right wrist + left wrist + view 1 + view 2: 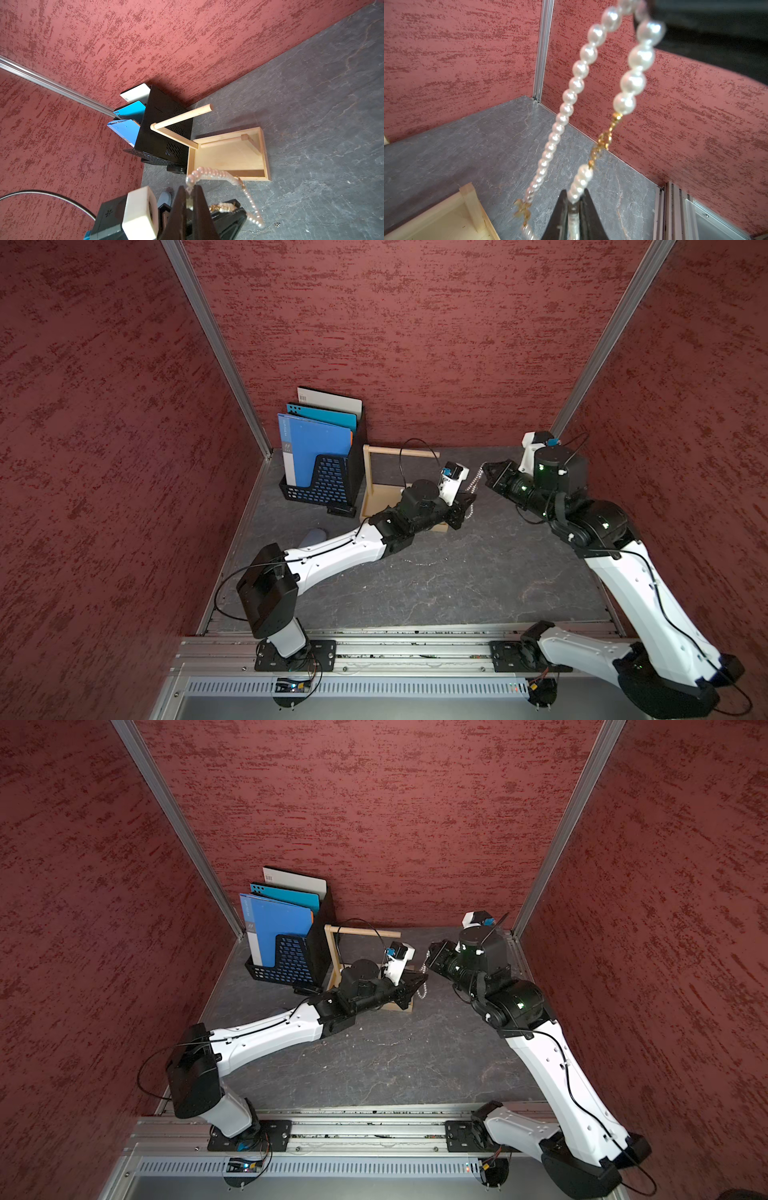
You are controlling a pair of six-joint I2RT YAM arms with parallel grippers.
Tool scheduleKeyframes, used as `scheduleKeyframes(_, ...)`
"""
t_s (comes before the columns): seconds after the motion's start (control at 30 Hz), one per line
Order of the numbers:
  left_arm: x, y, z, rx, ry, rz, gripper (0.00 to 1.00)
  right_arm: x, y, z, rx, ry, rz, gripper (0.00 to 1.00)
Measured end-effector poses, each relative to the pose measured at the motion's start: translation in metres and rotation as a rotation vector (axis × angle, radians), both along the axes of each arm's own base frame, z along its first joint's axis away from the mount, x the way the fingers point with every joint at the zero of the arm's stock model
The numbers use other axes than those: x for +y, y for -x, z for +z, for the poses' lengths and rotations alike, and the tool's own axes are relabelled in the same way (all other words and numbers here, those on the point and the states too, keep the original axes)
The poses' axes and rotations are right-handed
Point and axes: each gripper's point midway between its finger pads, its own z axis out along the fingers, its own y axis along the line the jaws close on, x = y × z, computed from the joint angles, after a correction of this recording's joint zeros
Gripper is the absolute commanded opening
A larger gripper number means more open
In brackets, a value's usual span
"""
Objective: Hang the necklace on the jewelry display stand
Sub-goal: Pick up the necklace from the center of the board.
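I find the left claw [575,194] and right claw [190,189] each pinching the pearl necklace [579,68], strung between them near the jewelry display stand [267,155].

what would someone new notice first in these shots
The pearl necklace hangs in mid-air between the left gripper and right gripper, both shut on it, near the back wall. Beside it stands the pale wooden jewelry display stand, its long dowel bare, next to a black file rack of blue folders.
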Motion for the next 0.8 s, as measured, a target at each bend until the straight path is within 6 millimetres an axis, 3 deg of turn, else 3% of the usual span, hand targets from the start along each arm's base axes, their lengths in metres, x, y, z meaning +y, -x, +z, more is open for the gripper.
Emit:
scheduleKeyframes(0.17,0.021,-0.011,0.002,0.002,-0.027,0.043,0.05,-0.003,-0.001,-0.006,0.008,0.032,-0.009,0.08)
scheduleKeyframes(0.2,0.028,-0.013,0.005,-0.001,-0.038,0.05,0.05,-0.003,-0.002,-0.008,0.011,0.043,-0.006,0.16)
scheduleKeyframes(0.23,0.035,-0.014,0.007,-0.006,-0.051,0.055,0.05,-0.002,-0.002,-0.011,0.013,0.055,-0.002,0.3)
scheduleKeyframes(0.27,0.043,-0.014,0.01,-0.01,-0.073,0.052,0.05,-0.002,-0.003,-0.016,0.017,0.072,0.005,0.51)
scheduleKeyframes(0.3,0.051,-0.013,0.012,-0.011,-0.102,0.043,0.06,-0.001,-0.003,-0.022,0.02,0.096,0.017,0.62)
scheduleKeyframes(0.33,0.057,-0.013,0.014,-0.013,-0.129,0.033,0.06,0.0,-0.004,-0.028,0.019,0.124,0.034,0.66)
scheduleKeyframes(0.53,0.093,0.006,0.032,-0.035,-0.314,-0.068,0.06,0.009,0.008,-0.08,-0.013,0.299,0.202,0.68)
scheduleKeyframes(0.67,0.122,0.029,0.033,-0.017,-0.393,-0.118,0.06,0.018,0.023,-0.1,-0.087,0.339,0.321,0.6)
scheduleKeyframes(0.8,0.148,0.043,0.039,0.001,-0.412,-0.129,0.06,0.043,0.026,-0.112,-0.161,0.282,0.438,0.5)
